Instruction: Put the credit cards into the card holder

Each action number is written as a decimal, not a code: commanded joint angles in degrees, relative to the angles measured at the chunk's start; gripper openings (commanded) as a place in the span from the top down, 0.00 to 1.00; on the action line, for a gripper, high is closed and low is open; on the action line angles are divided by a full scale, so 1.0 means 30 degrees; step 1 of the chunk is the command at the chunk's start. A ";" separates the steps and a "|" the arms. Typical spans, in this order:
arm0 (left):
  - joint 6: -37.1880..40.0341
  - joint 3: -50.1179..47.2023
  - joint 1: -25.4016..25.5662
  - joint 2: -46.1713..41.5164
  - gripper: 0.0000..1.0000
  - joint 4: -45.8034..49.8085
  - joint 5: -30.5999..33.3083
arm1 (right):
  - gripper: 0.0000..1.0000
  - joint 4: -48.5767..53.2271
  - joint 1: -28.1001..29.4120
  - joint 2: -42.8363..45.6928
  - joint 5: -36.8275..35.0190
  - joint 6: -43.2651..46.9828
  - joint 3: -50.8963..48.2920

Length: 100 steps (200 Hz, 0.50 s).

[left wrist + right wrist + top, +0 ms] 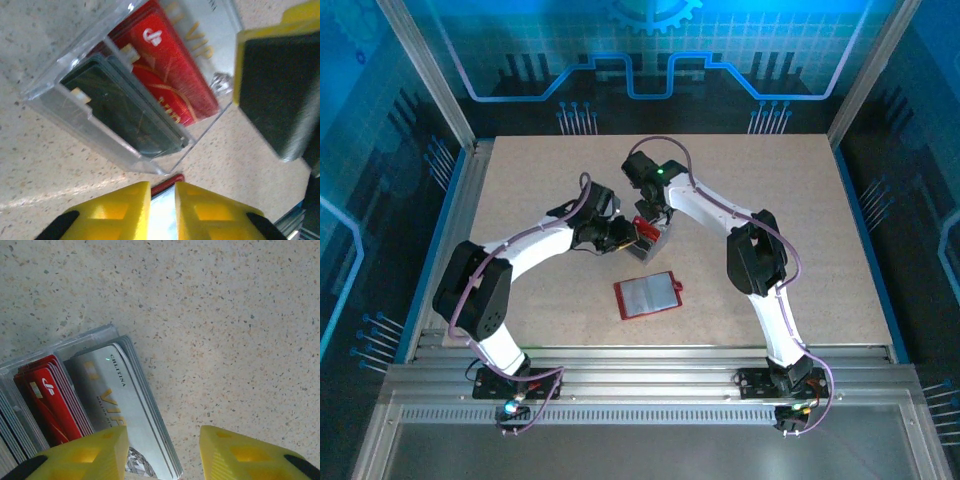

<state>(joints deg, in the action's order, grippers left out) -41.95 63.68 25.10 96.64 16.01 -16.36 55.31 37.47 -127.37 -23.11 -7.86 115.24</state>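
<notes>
The card holder (648,297) lies open on the table, red with grey sleeves, nearer the arm bases than both grippers. Credit cards stand in a clear plastic box (663,238): dark ones (125,105), red ones (165,75) and silver ones (115,395). My left gripper (162,187) sits just outside the box's near corner, its yellow fingers slightly apart with nothing between them, the card holder showing beyond. My right gripper (162,432) hangs open over the end of the silver stack, nothing between its fingers. One of its fingers (272,95) looms beside the box.
The two grippers (645,230) crowd together over the box in mid-table. Speckled tabletop (225,315) stretches bare to the right of the box. Metal rails (640,365) run along the near edge by the arm bases.
</notes>
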 commanded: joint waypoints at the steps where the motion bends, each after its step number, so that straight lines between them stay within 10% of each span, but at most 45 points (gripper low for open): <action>1: -0.0268 0.1326 -0.0188 0.0662 0.83 -0.0141 -0.0549 | 0.57 0.0520 0.0077 -0.0492 0.0460 0.0158 0.0478; 100: -0.0349 0.3104 -0.0490 0.3449 1.00 -0.0281 -0.0817 | 0.59 0.0489 -0.0070 -0.0752 0.0937 0.0422 0.0230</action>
<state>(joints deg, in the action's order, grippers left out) -43.18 70.89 24.34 105.49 14.98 -17.67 55.61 37.43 -128.01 -21.65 -7.49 115.24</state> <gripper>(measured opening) 0.053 0.411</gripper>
